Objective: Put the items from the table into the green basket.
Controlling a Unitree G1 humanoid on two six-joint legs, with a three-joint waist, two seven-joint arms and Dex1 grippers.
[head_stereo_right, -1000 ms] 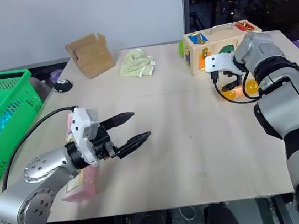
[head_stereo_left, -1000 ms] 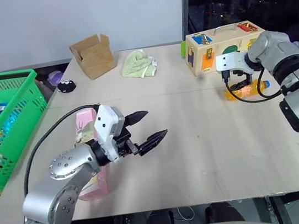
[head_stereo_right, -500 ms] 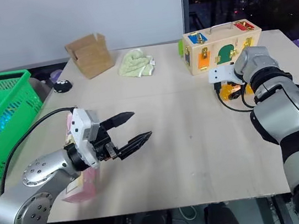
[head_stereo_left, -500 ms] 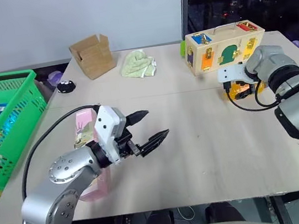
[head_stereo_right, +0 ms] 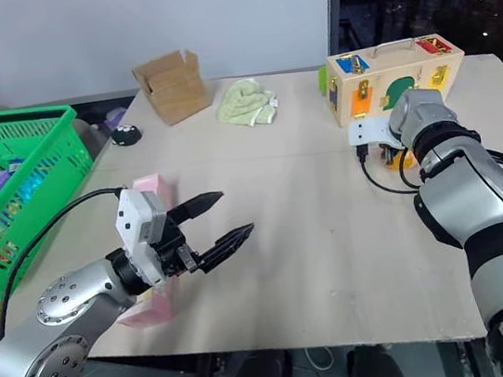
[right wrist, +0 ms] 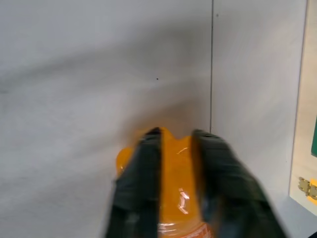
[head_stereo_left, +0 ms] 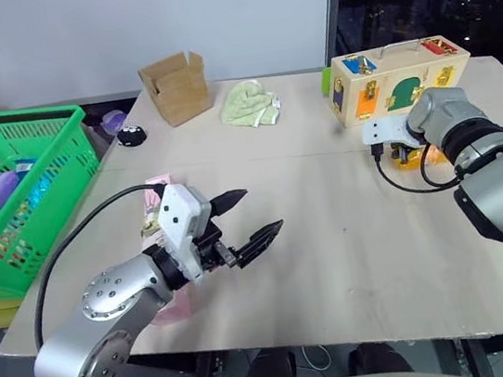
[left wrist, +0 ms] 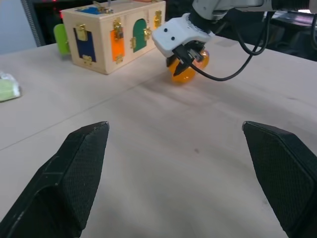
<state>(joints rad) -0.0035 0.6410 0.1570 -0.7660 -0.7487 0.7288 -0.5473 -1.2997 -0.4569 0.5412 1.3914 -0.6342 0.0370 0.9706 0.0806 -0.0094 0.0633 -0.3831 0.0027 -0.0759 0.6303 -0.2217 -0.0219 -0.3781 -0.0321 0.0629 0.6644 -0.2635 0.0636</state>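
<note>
Pale beige worktop lies under both my arms. My right gripper pinches the orange-drink bottle lying on its side before the wooden latch box, long axis running along my fingers. My left gripper hangs spread, beside the pink carton.

Pink carton mostly hidden under the left arm, only its far end & a near corner show, print unreadable. Orange-drink bottle is covered down both sides by the right gripper fingers, which are blurred, its lower part cut off by the frame edge, cap hidden; in head views the bottle is just a small orange patch behind the white gripper housing. Goods inside the green basket sit behind the lattice, too small to ID, & the basket's left side runs out of frame.
</note>
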